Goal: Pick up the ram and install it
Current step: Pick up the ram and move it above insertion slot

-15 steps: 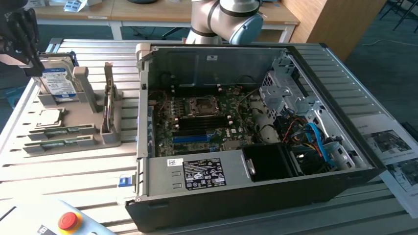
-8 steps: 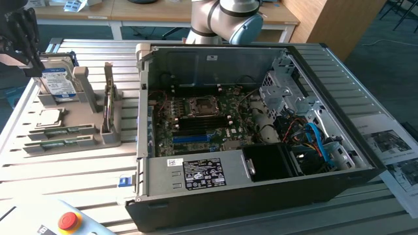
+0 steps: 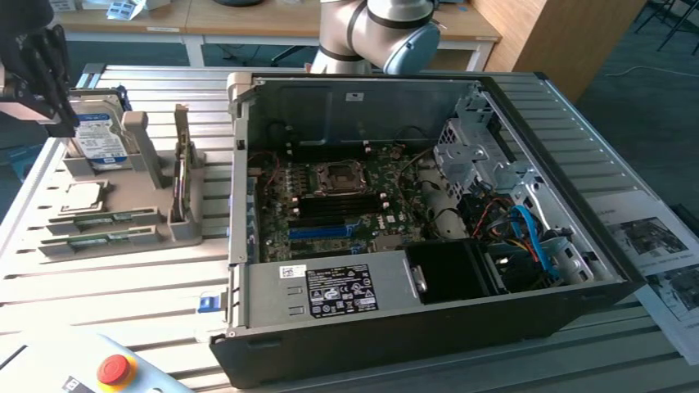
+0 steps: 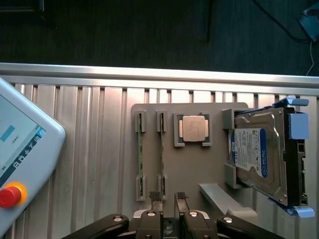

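As the jaws hang partly open above the ram [image 4: 161, 149], they hold nothing.

Open computer case [image 3: 382, 348], hard drive [image 4: 254, 154], processor [image 4: 193, 128]

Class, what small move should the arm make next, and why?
Probably lower the open gripper onto the ram beside the processor: it lies unheld in the holder, roughly in line with the empty jaws.

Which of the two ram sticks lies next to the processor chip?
The ram stick between the processor chip and the other stick, the one nearest the open pincer.
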`<action>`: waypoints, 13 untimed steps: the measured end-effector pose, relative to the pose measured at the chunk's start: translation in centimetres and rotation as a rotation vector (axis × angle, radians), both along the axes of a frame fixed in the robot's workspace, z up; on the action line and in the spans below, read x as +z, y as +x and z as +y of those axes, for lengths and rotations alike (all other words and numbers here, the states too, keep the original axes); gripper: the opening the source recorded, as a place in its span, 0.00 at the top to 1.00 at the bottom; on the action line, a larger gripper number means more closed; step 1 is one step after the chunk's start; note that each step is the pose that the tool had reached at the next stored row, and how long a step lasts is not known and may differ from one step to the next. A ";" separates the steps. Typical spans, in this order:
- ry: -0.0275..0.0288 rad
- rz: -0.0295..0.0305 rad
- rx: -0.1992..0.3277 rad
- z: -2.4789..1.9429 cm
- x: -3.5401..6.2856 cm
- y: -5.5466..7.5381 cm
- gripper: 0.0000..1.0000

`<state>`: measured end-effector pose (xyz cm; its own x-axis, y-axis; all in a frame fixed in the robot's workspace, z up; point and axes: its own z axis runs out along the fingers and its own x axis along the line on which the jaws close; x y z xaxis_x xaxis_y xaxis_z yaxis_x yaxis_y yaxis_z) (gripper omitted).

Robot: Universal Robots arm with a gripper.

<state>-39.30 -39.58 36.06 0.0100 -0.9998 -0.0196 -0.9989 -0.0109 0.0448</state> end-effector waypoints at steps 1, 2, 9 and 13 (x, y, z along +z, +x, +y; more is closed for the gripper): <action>0.0000 0.0000 0.000 0.00 -0.17 0.0 0.76; 0.0000 0.0000 0.000 0.00 -0.35 0.0 0.76; 0.0003 0.0000 0.000 0.00 -1.64 0.0 0.76; 0.0006 -0.0001 0.000 0.00 -2.36 0.0 0.76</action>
